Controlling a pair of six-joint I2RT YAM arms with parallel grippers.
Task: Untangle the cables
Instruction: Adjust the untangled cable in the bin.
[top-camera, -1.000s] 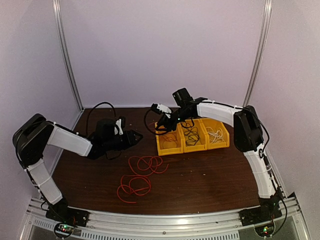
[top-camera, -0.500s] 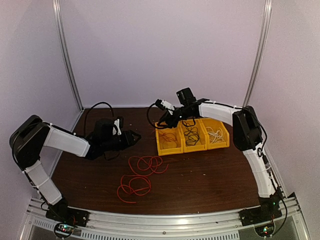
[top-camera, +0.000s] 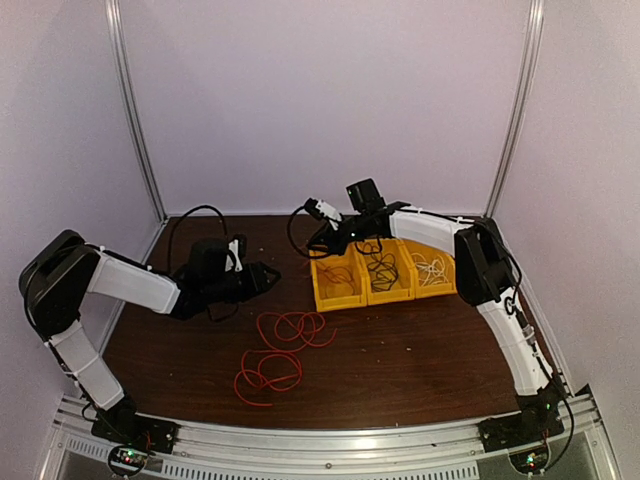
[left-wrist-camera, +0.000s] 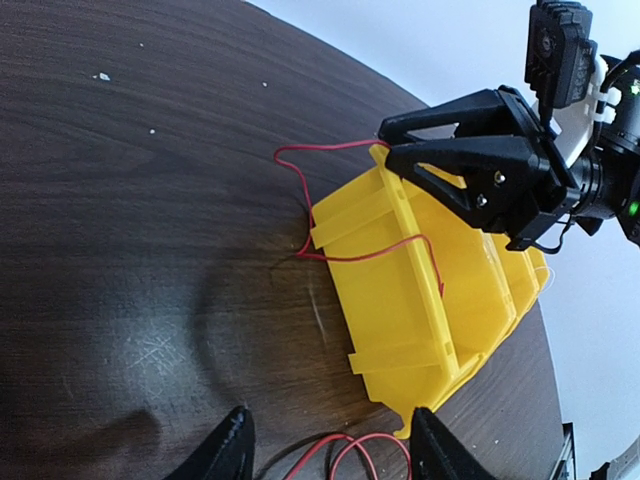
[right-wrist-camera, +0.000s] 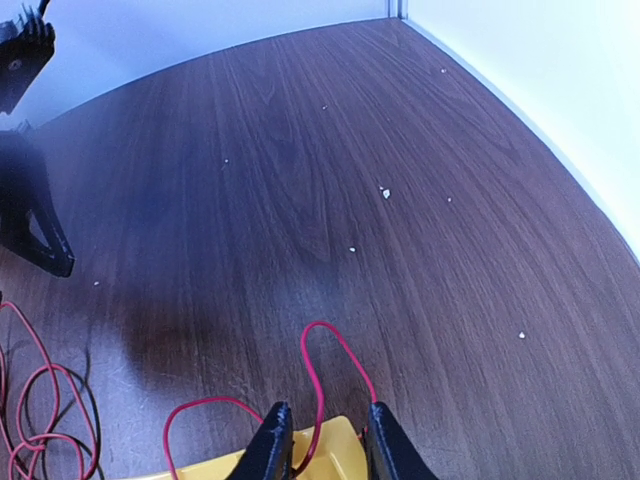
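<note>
A long red cable lies in loose loops on the table's front middle; its end shows between my left fingers in the left wrist view. My left gripper is open and empty, low over the table, just beyond those loops. A red wire hangs over the rim of the left yellow bin. My right gripper hovers at that bin's far left corner, jaws apart, the red wire looping between them unpinched. The black cable lies in the middle bin and the white cable in the right bin.
The three yellow bins stand joined in a row at the back right. My right gripper is above the bin's far edge. The left gripper's fingers show at the left of the right wrist view. Enclosure walls stand close behind.
My right gripper has moved a little back-left from over the left bin. The left arm has barely shifted. The red loops on the table are unchanged.
</note>
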